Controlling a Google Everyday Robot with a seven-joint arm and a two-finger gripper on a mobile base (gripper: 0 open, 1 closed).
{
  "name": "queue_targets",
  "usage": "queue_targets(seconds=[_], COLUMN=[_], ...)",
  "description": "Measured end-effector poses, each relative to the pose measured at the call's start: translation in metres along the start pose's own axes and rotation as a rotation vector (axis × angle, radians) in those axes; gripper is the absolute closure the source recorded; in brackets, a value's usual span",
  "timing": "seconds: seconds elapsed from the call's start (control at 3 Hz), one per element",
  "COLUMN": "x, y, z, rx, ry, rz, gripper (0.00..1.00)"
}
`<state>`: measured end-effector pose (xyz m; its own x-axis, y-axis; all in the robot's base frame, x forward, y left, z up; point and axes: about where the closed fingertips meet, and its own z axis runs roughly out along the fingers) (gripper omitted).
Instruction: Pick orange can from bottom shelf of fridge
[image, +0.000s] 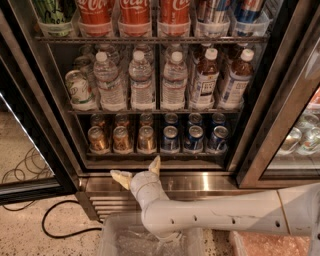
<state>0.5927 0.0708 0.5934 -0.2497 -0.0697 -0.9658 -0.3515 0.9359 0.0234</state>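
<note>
**Gripper spread open below the bottom shelf, cans untouched**

At the far left a black cable (55, 222) loops over the speckled floor, beside the black frame of the fridge (42, 95). Orange cans stand in rows on the left half of the bottom shelf (125, 154), three of them at the front. The orange can (146, 139) at the right end of that front row is upright, just beside the blue cans (193, 138) that fill the shelf's right half. On the rack above stand water bottles (142, 80).

The gripper (138, 171) sits lower and nearer than this orange can, in front of the ribbed steel base (210, 181), and touches no can. Its jaws are spread wide in a V with nothing between them, one pointing left and the other tilting up toward the shelf's edge. The white arm (225, 215) runs from the gripper to the right edge, above a clear plastic bin (115, 240).
</note>
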Motion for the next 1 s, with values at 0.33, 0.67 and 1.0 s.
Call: queue_targets(seconds=[0.33, 0.67, 1.0], x=[0.002, 0.001, -0.002], y=[-0.004, -0.011, -0.017], z=[0.008, 0.012, 0.015], rx=[0.033, 0.072, 0.103], ry=[-0.007, -0.017, -0.03], rz=[0.003, 0.007, 0.012], gripper=[0.0, 0.0, 0.18])
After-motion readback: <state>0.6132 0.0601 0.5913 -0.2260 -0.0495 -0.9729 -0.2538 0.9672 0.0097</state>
